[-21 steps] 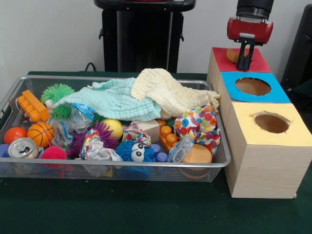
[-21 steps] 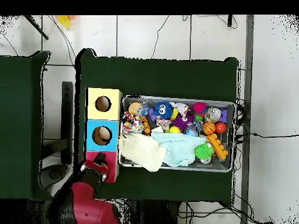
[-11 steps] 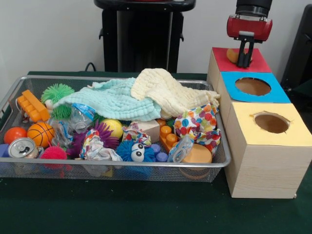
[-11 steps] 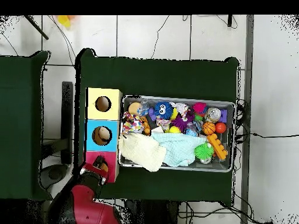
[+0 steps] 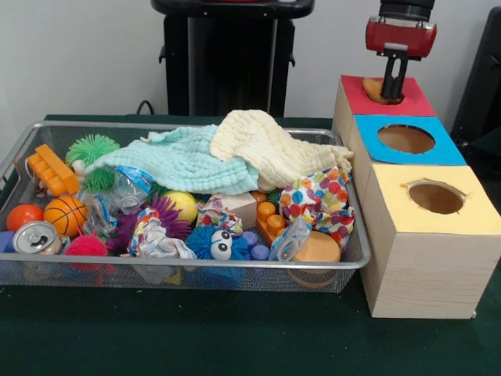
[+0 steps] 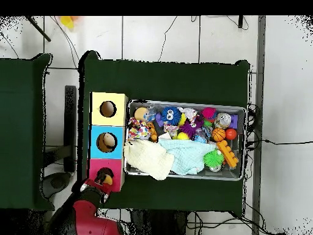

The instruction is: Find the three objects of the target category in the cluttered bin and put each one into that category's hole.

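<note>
Three wooden boxes stand in a row right of the bin: a red-topped box (image 5: pixel 407 102), a blue-topped box (image 5: pixel 368 131) and a yellow-topped box (image 5: pixel 477 211), each with a round hole. My gripper (image 5: pixel 389 92) hangs just above the red box's hole (image 5: pixel 374 88), which shows orange-brown. In the overhead view the gripper (image 6: pixel 98 183) sits at the red box's (image 6: pixel 96 165) lower edge. I see nothing held under it. Something pale lies inside the blue box's hole (image 6: pixel 107 142).
The wire mesh bin (image 5: pixel 235 267) holds a mint cloth (image 5: pixel 180 160), a cream cloth (image 5: pixel 266 145), a dotted cloth (image 5: pixel 317 200), a basketball (image 5: pixel 64 214), a can (image 5: pixel 35 236), spiky balls (image 5: pixel 91 149), an orange block (image 5: pixel 51 168) and a blue googly-eyed toy (image 5: pixel 219 244).
The gripper has drawn back a little toward the robot's base. Nothing in the bin has moved.
</note>
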Motion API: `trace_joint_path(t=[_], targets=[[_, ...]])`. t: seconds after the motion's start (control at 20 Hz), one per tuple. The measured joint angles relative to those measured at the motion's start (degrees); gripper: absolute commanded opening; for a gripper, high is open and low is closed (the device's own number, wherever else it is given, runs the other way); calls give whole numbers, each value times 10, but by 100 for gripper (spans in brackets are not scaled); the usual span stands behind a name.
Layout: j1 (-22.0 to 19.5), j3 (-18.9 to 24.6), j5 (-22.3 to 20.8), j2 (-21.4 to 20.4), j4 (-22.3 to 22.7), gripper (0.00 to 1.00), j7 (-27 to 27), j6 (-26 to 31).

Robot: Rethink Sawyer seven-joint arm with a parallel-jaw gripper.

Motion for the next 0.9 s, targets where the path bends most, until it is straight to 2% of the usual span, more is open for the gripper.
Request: trace_joint_path(t=[0.5,0.9], targets=[[-26,19,0,-11,9,0,0,9],[-44,38,0,5,9,0,0,8]])
